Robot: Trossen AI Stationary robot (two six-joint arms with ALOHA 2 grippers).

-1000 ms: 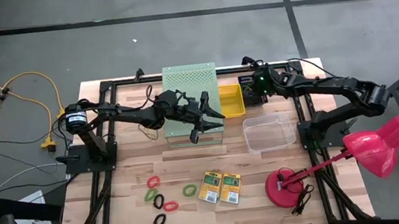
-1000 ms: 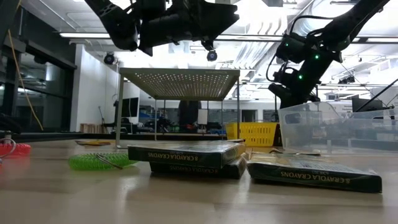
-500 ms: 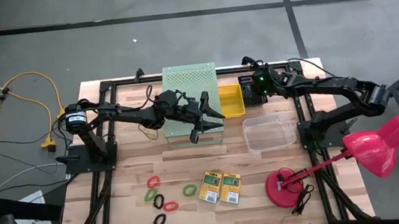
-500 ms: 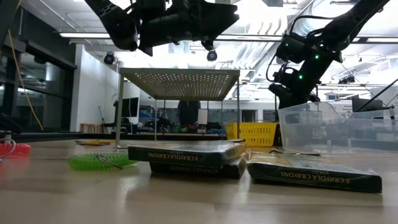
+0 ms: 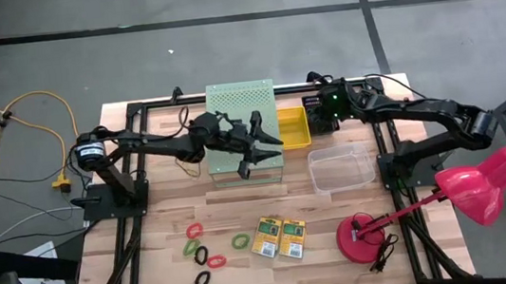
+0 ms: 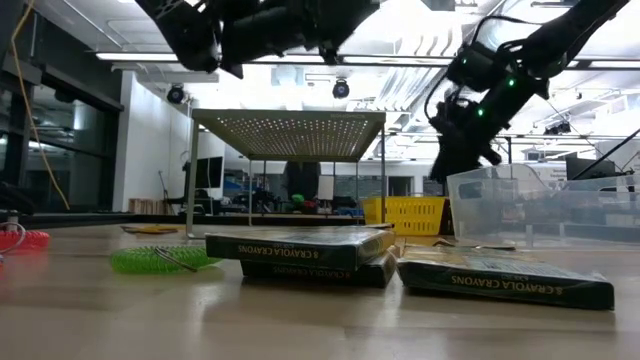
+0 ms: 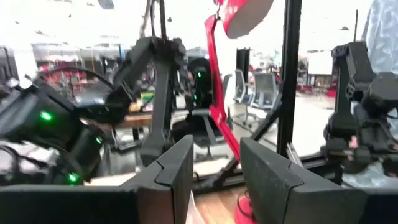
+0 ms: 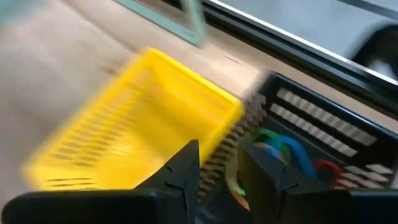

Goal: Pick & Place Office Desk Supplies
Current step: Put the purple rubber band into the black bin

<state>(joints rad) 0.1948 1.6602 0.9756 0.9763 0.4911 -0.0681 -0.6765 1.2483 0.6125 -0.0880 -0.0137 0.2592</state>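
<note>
lying on the wooden surface [image 5: 242, 210]: two crayon boxes [image 5: 278, 238] side by side, elastic band loops [image 5: 203, 255] just beside them. left gripper [image 5: 261, 149], fingers apart, over pale-green perforated box [image 5: 241, 115]. right gripper [image 5: 323, 105], fingers seemingly slightly apart, above black bin [image 8: 323, 140] beside yellow basket [image 5: 293, 128].

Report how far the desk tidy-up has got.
Done: a few coloured bands lie in the black basket. In hand: nothing; the right tool hangs open over that basket, the left tool open and empty above the perforated box. Left: the band loops and both crayon boxes on the table.
</note>
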